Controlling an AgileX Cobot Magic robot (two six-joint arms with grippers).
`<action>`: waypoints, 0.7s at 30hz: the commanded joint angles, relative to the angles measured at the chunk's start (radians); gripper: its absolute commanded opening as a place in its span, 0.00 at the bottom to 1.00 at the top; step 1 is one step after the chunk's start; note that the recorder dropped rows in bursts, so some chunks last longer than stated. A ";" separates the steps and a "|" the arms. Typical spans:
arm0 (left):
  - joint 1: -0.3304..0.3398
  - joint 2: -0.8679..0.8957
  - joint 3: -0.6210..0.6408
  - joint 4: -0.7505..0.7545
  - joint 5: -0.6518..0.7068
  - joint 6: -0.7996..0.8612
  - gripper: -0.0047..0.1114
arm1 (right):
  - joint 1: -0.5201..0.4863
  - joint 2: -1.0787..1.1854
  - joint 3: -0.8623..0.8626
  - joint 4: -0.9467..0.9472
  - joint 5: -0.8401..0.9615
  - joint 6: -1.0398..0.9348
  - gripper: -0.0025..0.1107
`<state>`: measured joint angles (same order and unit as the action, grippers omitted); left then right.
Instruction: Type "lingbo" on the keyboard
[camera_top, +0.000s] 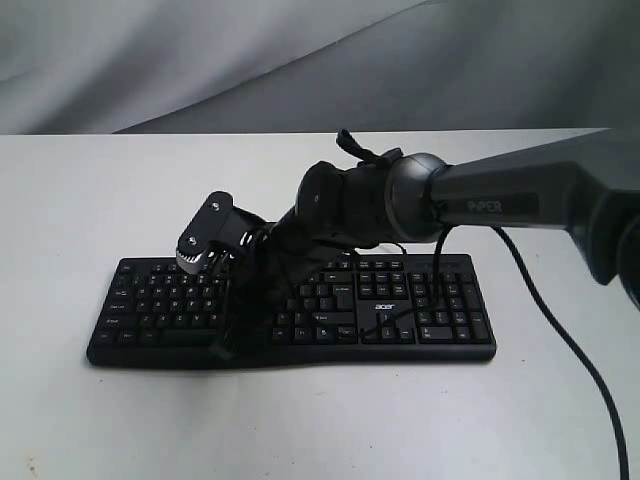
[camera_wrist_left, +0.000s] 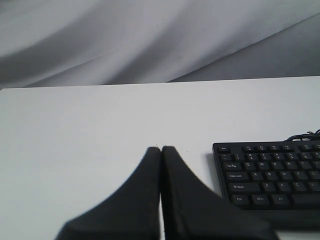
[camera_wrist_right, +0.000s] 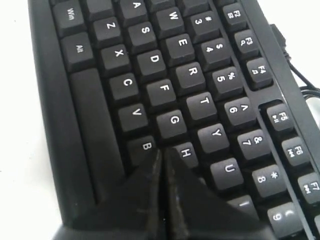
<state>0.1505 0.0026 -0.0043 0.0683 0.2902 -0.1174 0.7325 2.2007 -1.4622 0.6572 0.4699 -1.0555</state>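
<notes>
Keyboard position, exterior view: it lies on the white table with its long axis running left to right. The right arm extends from the right across the middle. The right gripper sits low over the letter block, left of centre. The left gripper is not in this view.

Left wrist view: the left gripper has its fingers pressed together, holding nothing. It hangs over bare table, apart from the keyboard's left end, where Caps Lock, Shift and Ctrl show.

Right wrist view: the right gripper's fingers are also pressed together and empty. The tip sits on the seam between the B key and the H key, with the G key just beside. Whether it touches a key cannot be told.

Judgement: the right arm is the nearer one. Any further letter calls for a short shift along the keyboard's long axis.
</notes>
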 joint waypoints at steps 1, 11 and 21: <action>0.002 -0.003 0.004 -0.008 -0.005 -0.004 0.04 | 0.002 0.009 -0.005 0.012 0.007 -0.010 0.02; 0.002 -0.003 0.004 -0.008 -0.005 -0.004 0.04 | 0.002 -0.020 -0.005 0.009 0.003 -0.012 0.02; 0.002 -0.003 0.004 -0.008 -0.005 -0.004 0.04 | 0.004 -0.029 -0.076 -0.015 0.017 -0.014 0.02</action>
<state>0.1505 0.0026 -0.0043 0.0683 0.2902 -0.1174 0.7325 2.1812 -1.5192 0.6536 0.4756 -1.0593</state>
